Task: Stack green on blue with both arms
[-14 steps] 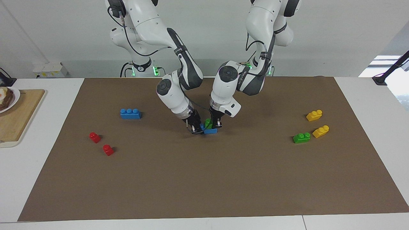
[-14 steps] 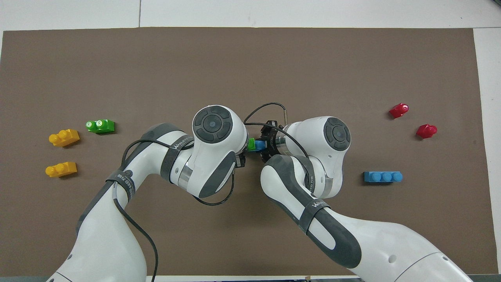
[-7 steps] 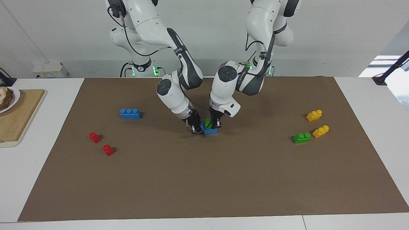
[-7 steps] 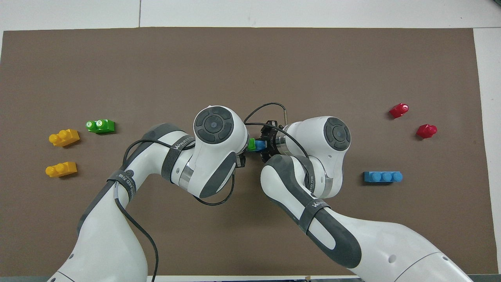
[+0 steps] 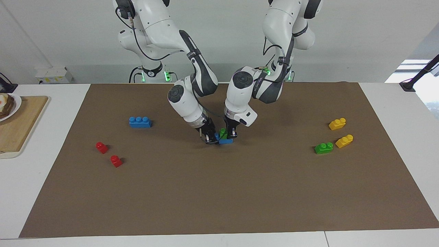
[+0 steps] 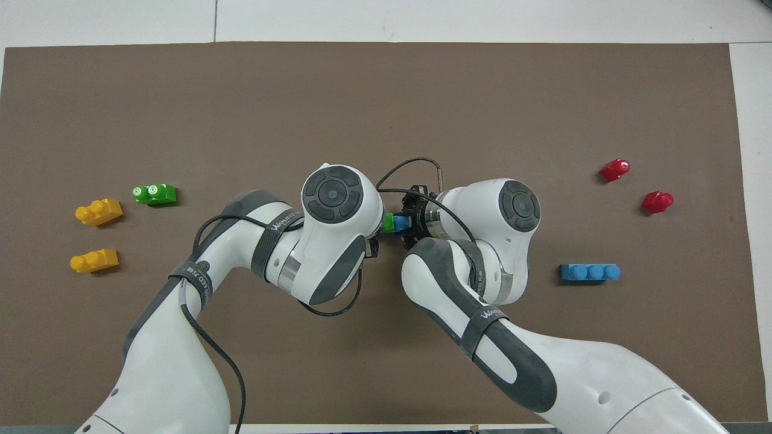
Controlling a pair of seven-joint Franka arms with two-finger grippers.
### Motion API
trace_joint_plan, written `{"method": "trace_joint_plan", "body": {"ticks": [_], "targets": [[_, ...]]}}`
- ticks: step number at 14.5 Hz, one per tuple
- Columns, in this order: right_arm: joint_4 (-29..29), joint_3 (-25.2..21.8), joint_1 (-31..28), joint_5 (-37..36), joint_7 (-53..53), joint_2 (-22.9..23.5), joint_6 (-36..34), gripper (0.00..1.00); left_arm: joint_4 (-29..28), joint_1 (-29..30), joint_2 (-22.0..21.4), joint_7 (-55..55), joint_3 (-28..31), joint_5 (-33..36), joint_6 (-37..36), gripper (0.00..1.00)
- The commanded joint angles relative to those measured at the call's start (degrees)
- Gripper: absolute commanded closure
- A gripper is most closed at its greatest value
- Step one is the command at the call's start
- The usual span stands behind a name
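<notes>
1. Here, near the middle of the brown mat (image 5: 219,192), the right gripper (image 5: 210,138) is clamped on the blue brick (image 5: 226,140), whose long axis runs side to side across the table.
2. On it sits the green brick (image 5: 223,132), pinched by the left gripper (image 5: 230,132), which comes straight down from above; both arms are equally close.
3. From overhead, the wrists hide the fingertips and all but a sliver of each brick, so whether the studs are fully seated cannot be told.
</notes>
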Motion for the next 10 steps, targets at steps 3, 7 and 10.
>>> {"method": "trace_joint_plan", "body": {"ticks": [3,7,10], "targets": [[-0.59,-0.18,-0.59,1.7,-2.07,0.64,1.61,1.0,-0.99,0.24,1.95,-1.31,1.38,0.95,1.29,0.0],[-0.5,-0.18,-1.2,1.7,-1.98,0.64,0.91,0.36,-0.46,2.86,-1.03,-0.87,1.65,1.03,-0.28,0.0],[-0.15,-0.09,-2.08,1.79,-1.54,0.64,0.56,0.08,-0.2,7.34,-6.04,0.96,1.65,1.04,-5.37,0.0]]}}
